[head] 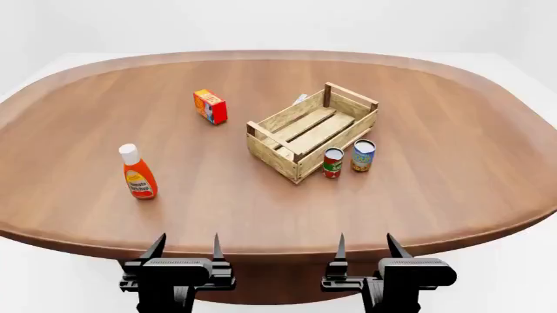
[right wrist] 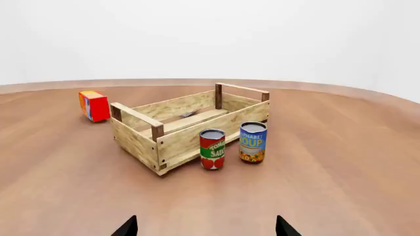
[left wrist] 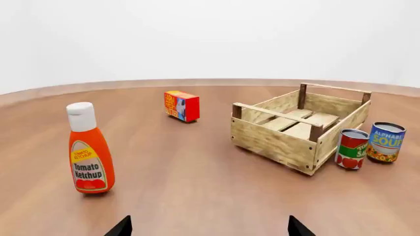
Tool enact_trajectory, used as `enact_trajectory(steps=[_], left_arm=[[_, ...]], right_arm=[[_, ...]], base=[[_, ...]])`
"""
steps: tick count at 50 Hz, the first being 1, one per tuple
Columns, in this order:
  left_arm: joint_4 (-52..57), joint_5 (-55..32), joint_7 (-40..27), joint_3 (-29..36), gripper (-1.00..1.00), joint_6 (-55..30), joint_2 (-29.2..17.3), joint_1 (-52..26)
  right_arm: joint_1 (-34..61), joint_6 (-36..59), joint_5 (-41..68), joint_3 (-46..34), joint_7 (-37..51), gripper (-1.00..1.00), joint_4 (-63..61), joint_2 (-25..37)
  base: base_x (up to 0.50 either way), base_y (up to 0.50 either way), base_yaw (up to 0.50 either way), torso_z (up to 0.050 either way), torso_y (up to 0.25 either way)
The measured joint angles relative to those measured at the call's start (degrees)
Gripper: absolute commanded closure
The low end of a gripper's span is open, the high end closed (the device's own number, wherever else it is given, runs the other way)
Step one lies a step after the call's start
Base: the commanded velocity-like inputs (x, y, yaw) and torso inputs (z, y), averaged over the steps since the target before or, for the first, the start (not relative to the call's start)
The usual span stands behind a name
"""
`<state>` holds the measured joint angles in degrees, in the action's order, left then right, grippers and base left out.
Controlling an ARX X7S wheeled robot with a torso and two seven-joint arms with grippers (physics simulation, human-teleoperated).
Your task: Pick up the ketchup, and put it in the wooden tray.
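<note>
Okay, left wrist view first: ketchup (left wrist: pixel 90 150) stands upright on the table (left wrist: pixel 196 187), white cap up, label facing the camera, off to one side of the fingertips (left wrist: pixel 120 228) at the frame edge. Tips sit wide apart, nothing between them. Tray (left wrist: pixel 298 129) is well apart from the bottle, with the butter box (left wrist: pixel 182 105) behind and two cans (left wrist: pixel 369 145) just beside the tray's near corner.

Head view: left gripper (head: pixel 185 246) and right gripper (head: pixel 366 246) both hover at the near table edge, jaws spread, empty. Bottle is on the left side, nearer the left gripper. Tray is mid-table, angled, looks empty apart from a small grey thing at the far side that I can't identify.

Right wrist view: bottle not in frame. Tray, cans and box only; tips spread, empty.

Handling, my read: light, squeezable plastic, smooth and a bit slippery, tall, so tippy. Grip across the body just below the shoulder, moderate force; not the cap. Left arm is the obvious choice. Clear the tray wall and cans on the way in.
</note>
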<state>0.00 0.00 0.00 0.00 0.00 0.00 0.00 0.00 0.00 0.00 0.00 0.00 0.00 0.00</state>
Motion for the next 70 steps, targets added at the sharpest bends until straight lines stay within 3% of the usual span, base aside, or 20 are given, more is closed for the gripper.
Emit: enact_trajectory(steps=[31,70], left_arm=[[3.92,-4.18,-2.91,3.62,-1.0,-2.78,-3.81,0.42],[11.1,-7.32,-7.38,4.16,-1.0,-7.84,-7.37,-0.18]], right_arm=[[1.21,1.89,4.08,-3.92,2.6,-1.0,-2.57,3.8],[2.76,9.63,5.85,-7.25,3.4,-1.0,-10.77,9.08]], base=[[0.0,0.0,0.0,0.0,0.0],[0.02,0.01,0.44,0.0,0.0]])
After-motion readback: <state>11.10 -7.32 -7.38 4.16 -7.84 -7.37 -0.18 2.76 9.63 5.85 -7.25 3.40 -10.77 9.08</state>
